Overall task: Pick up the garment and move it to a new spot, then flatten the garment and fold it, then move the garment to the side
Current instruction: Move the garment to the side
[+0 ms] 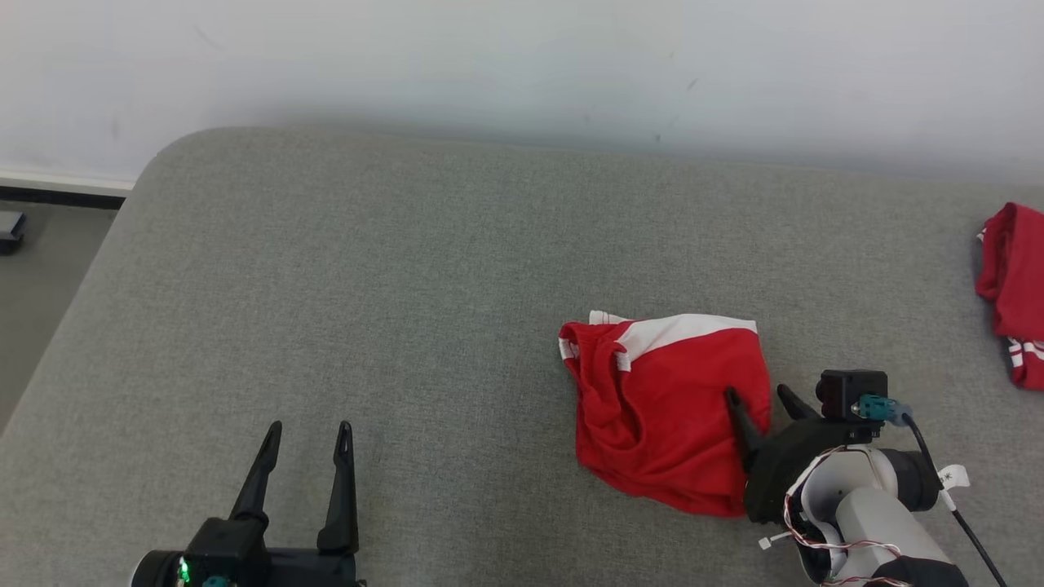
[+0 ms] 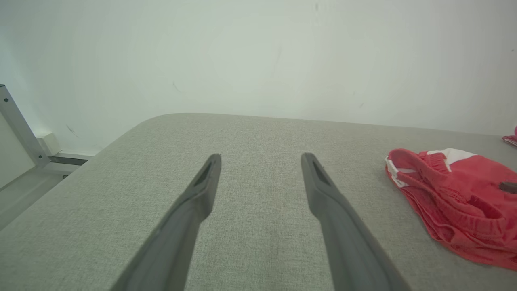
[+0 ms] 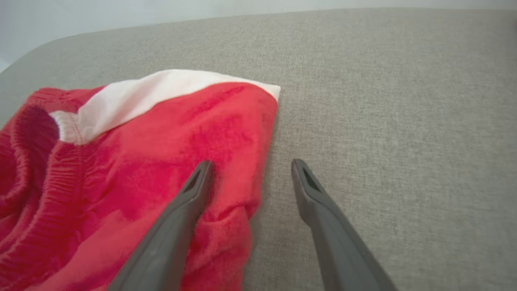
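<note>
The garment [image 1: 669,408] is a pair of red shorts with a white panel, lying rumpled right of centre on the grey cushioned surface [image 1: 408,285]. It also shows as red cloth [image 2: 456,202] at the right of the left wrist view and close up as red fabric [image 3: 141,169] in the right wrist view. My right gripper [image 1: 760,393] is open over the garment's right edge: one finger lies above the red cloth, the other beyond the hem over bare grey fabric. The same open gripper [image 3: 250,163] straddles that edge. My left gripper [image 1: 310,428] stands open at the lower left, far from the garment, with nothing between its fingers [image 2: 210,178].
A second red garment [image 1: 1015,285] with white stripes lies at the surface's right edge. A pale wall [image 1: 522,65] backs the far side. The rounded left corner drops off to the floor [image 1: 41,285], where a small dark object [image 1: 10,230] sits.
</note>
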### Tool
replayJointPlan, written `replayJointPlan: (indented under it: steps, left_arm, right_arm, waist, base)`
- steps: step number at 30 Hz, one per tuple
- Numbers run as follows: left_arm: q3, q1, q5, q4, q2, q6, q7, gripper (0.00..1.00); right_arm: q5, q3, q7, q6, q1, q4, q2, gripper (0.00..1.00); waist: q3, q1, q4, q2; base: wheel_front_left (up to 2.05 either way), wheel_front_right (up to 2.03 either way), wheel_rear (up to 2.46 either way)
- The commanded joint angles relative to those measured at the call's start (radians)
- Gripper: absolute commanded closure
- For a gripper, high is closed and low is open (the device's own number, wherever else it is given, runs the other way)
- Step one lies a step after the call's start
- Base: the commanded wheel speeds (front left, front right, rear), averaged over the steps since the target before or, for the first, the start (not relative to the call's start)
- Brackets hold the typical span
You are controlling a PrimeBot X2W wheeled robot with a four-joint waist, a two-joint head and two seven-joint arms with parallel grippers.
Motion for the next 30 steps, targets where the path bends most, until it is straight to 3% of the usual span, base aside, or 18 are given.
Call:
replayJointPlan:
  steps: [1, 5, 6, 7, 8, 18, 30]
  left_arm:
    - [-0.001, -0.014, -0.010, 0.002, -0.002, 0.004, -0.003, 0.00]
    - [-0.007, -0.024, -0.012, 0.004, -0.002, 0.006, -0.003, 0.00]
    - [-0.007, -0.026, -0.014, 0.004, -0.002, 0.006, -0.003, 0.00]
    - [-0.008, -0.028, -0.015, 0.004, -0.002, 0.007, -0.003, 0.00]
    - [-0.008, -0.028, -0.016, 0.003, -0.002, 0.009, -0.003, 0.00]
    - [-0.004, -0.045, -0.013, -0.007, -0.002, 0.013, -0.003, 0.00]
    - [-0.019, -0.155, 0.028, -0.067, 0.010, 0.011, -0.003, 0.00]
  right_arm:
    - [0.008, 0.004, -0.009, -0.003, -0.011, 0.012, 0.006, 0.00]
    - [0.017, 0.033, -0.017, -0.003, -0.027, 0.085, 0.017, 0.00]
    - [0.023, 0.044, -0.018, -0.003, -0.029, 0.100, 0.021, 0.58]
    - [0.032, 0.051, -0.027, -0.003, -0.031, 0.110, 0.025, 0.89]
    - [0.035, 0.059, -0.035, -0.003, -0.035, 0.120, 0.026, 1.00]
    - [0.067, 0.176, -0.070, -0.003, -0.158, 0.131, -0.075, 1.00]
    - [0.193, 0.392, -0.006, -0.003, -0.412, -0.018, -0.357, 1.00]
  waist:
    - [0.018, -0.0001, 0.014, -0.0001]
    - [0.031, -0.0001, 0.020, -0.0001]
    - [0.033, -0.0001, 0.020, -0.0001]
    - [0.035, -0.0001, 0.020, -0.0001]
    - [0.036, -0.0001, 0.020, -0.0001]
    - [0.080, -0.0001, -0.029, -0.0001]
    - [0.317, -0.0001, -0.195, -0.0001]
  base:
    - [0.00, 0.00, 0.00]
    - [0.00, 0.00, 0.00]
    - [0.00, 0.00, 0.00]
    - [0.00, 0.00, 0.00]
    - [0.00, 0.00, 0.00]
    - [0.00, 0.00, 0.00]
    - [0.00, 0.00, 0.00]
